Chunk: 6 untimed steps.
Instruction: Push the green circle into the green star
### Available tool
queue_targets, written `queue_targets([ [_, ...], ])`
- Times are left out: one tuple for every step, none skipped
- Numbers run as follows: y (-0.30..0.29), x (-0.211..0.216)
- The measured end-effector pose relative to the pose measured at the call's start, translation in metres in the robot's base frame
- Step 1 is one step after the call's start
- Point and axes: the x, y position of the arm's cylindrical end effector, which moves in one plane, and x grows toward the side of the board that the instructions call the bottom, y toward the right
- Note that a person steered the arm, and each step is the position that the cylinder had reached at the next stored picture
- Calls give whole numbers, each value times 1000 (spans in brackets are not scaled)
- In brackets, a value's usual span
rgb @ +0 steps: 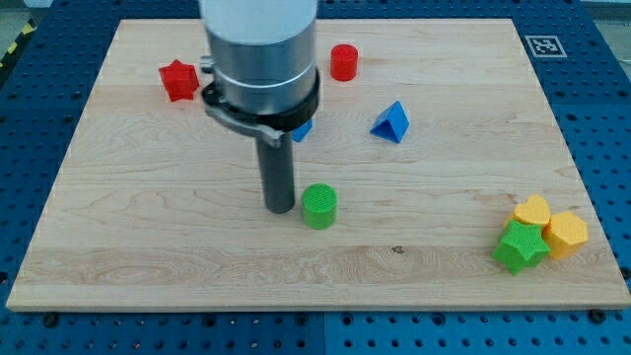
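Observation:
The green circle (318, 206) is a short green cylinder standing near the middle of the wooden board (148, 256). The green star (521, 247) lies near the board's lower right corner, touching a yellow heart (532, 211) and a yellow hexagon (567, 235). My tip (280, 208) is the lower end of the dark rod, resting on the board just left of the green circle, very close to it or touching it. The arm's grey body hides the board area above the rod.
A red star (178, 80) lies at the upper left. A red cylinder (343, 62) stands near the top centre. A blue triangle (391, 122) lies right of the arm. Another blue block (301, 129) is partly hidden behind the arm.

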Motion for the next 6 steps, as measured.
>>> queue_targets([
  [-1, 0],
  [4, 0],
  [43, 0],
  [79, 5],
  [111, 13],
  [146, 15],
])
